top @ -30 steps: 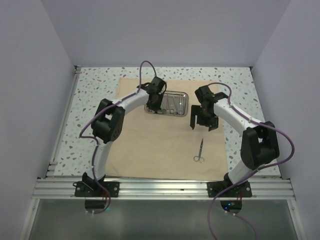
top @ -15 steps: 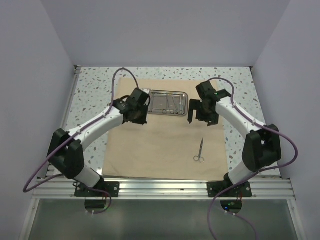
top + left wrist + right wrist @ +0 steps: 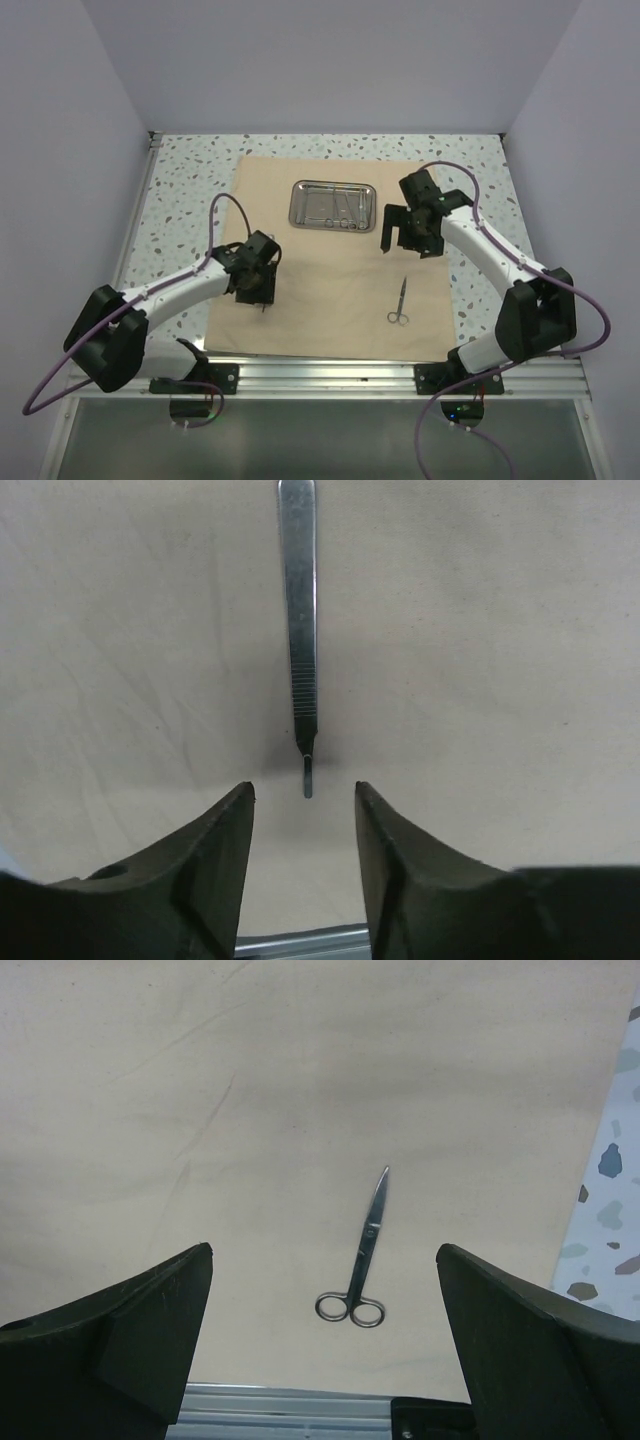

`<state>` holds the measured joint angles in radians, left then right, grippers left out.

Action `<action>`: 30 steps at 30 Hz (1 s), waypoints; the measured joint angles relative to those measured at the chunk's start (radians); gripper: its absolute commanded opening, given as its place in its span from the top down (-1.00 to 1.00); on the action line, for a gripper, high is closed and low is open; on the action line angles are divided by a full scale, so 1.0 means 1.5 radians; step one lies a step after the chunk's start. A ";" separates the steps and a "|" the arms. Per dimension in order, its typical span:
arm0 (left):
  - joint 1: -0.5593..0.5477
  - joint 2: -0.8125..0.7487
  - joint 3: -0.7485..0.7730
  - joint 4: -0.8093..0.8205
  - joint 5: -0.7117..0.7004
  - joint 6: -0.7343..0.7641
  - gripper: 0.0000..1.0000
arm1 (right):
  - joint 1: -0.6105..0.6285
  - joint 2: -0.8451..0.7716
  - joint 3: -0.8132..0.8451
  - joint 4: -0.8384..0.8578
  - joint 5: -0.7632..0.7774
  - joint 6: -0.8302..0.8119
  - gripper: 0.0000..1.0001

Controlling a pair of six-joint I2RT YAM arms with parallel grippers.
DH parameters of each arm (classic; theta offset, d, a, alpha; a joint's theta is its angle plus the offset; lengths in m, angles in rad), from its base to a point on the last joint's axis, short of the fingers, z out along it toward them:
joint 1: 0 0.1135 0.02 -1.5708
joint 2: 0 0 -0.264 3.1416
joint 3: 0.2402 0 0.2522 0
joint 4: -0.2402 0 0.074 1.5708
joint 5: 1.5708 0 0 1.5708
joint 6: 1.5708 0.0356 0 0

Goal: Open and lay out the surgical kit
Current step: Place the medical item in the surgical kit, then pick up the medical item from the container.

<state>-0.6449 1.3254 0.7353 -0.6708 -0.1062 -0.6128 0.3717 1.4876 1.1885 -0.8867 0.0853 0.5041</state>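
The beige cloth wrap [image 3: 320,280] lies spread flat on the table. On its far part stands the small steel tray [image 3: 333,205] with slim instruments in it. Steel scissors [image 3: 400,303] lie on the cloth at the near right, seen also as scissors [image 3: 362,1250] with their tips pointing away from the rail. My left gripper [image 3: 262,292] hangs low over the near left of the cloth. In its wrist view my left gripper [image 3: 303,796] is open, and a slim steel instrument with a ribbed grip [image 3: 298,630] lies free on the cloth just ahead of the fingertips. My right gripper [image 3: 405,243] hovers right of the tray, wide open and holding nothing.
The speckled tabletop [image 3: 185,190] shows around the cloth. An aluminium rail [image 3: 320,375] runs along the near edge, close behind both grippers. Purple walls close in the back and both sides.
The left arm swung from the tray down to the near left of the cloth and its gripper opened, leaving the slim instrument lying there. The right gripper stayed beside the tray and opened wider.
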 measured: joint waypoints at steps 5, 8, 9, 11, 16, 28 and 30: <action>-0.003 -0.002 0.042 -0.040 0.005 -0.017 -0.90 | 0.000 -0.008 0.000 -0.010 0.008 -0.001 -0.97; -0.003 0.013 0.135 -0.065 -0.011 -0.003 -0.91 | 0.000 -0.011 0.001 -0.016 0.019 -0.002 -0.97; -0.003 0.029 0.176 -0.062 -0.022 0.007 -0.89 | 0.000 -0.012 0.002 -0.018 0.021 -0.002 -0.97; 0.000 0.081 0.264 -0.058 -0.045 0.035 -0.84 | 0.000 -0.012 0.003 -0.020 0.024 -0.002 -0.97; 0.028 0.288 0.471 -0.007 -0.068 0.109 -0.72 | 0.000 -0.012 0.014 -0.030 0.035 -0.001 -0.97; 0.132 0.735 0.951 0.011 -0.046 0.207 -0.15 | 0.000 0.062 0.085 -0.044 0.069 -0.004 -0.97; 0.134 0.761 0.995 0.016 -0.038 0.212 -0.13 | -0.001 0.088 0.099 -0.048 0.074 -0.007 -0.97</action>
<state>-0.4438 2.4668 2.2280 -0.6468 -0.1627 -0.2943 0.3706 1.6196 1.3365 -0.9585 0.1963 0.4934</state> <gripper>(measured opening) 0.574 0.985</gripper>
